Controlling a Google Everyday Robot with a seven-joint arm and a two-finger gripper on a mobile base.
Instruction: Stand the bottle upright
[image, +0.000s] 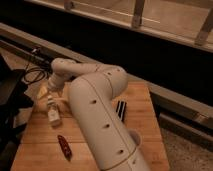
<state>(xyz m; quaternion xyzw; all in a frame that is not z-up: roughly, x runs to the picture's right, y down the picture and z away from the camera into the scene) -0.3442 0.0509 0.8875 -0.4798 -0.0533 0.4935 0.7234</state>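
Note:
The bottle (53, 115) is small and white and sits on the left part of the wooden table (145, 125), its narrow end pointing up toward the gripper. I cannot tell whether it is lying or leaning. My gripper (51, 101) is right above the bottle's upper end, at the tip of the big white arm (95, 110) that reaches across the table from the front. I cannot tell whether the gripper touches the bottle.
A black rectangular bar (121, 110) lies right of the arm. A small red and dark object (63, 146) lies near the table's front left. A pale yellowish finger of my open gripper shows at the back left edge. Black cables (30, 75) hang beyond the table.

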